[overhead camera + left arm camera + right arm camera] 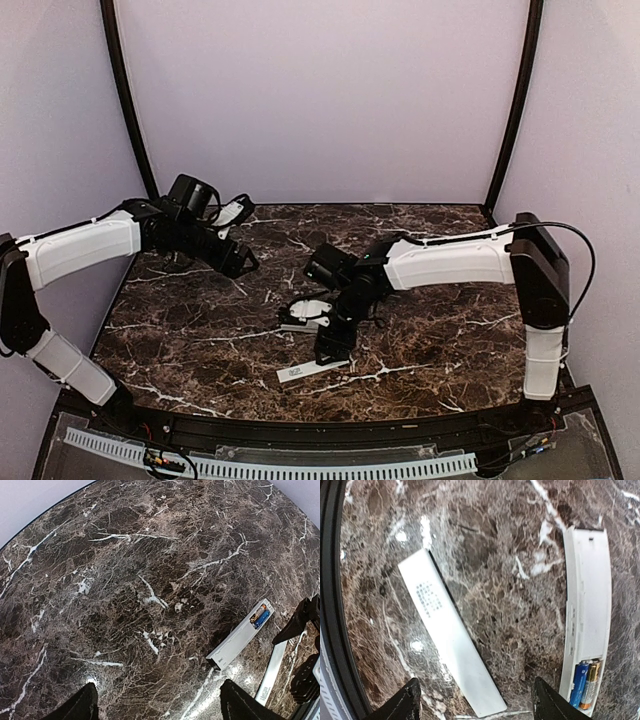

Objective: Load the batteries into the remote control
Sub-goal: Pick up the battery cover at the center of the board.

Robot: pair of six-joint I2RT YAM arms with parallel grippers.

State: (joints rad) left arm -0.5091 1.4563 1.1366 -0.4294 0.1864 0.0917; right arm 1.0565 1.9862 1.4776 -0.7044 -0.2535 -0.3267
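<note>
White plastic remote control on veined marble table, batteries in its end slot. Left gripper and right gripper both gape empty; overhead the remote's mostly hidden.

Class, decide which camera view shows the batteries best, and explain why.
Right wrist view: the batteries lie large and sharp, side by side in the end slot of the remote. The left wrist view shows them small, near the frame's right edge. In the top view they cannot be made out.
</note>
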